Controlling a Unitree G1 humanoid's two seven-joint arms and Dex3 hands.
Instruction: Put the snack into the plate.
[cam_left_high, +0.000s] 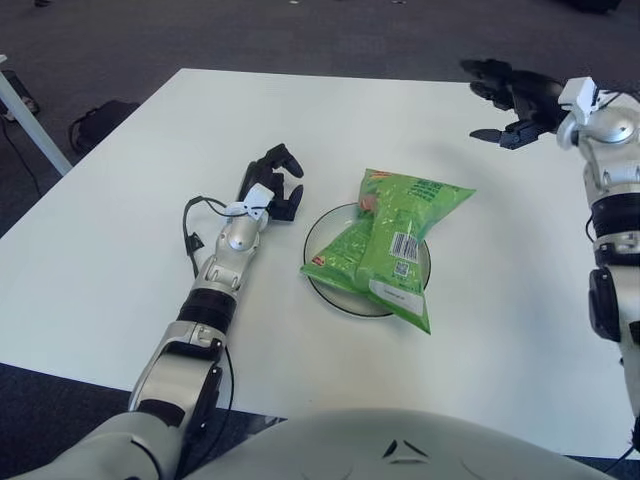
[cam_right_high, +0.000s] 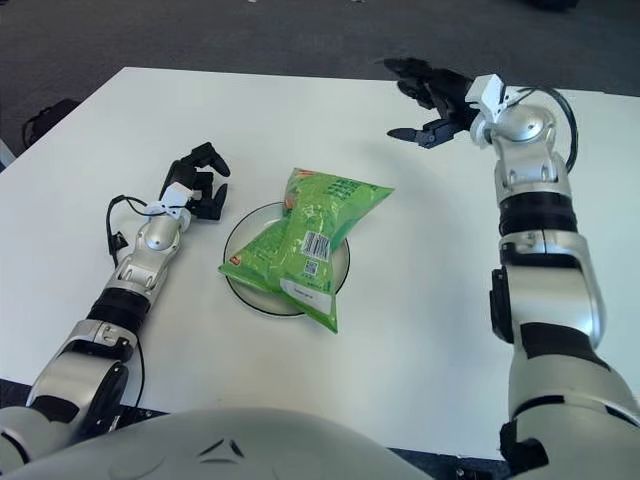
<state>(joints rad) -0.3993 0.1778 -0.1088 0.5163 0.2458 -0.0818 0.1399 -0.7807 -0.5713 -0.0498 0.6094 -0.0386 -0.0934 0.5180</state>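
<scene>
I see the snack (cam_left_high: 392, 243) lying across the plate (cam_left_high: 318, 228), its ends hanging past the rim. My right hand (cam_left_high: 508, 92) is up over the table's (cam_left_high: 110, 230) far right — fingers spread, holding nothing. My left hand (cam_left_high: 274, 185) shows just left of the plate, fingers curled, empty.
</scene>
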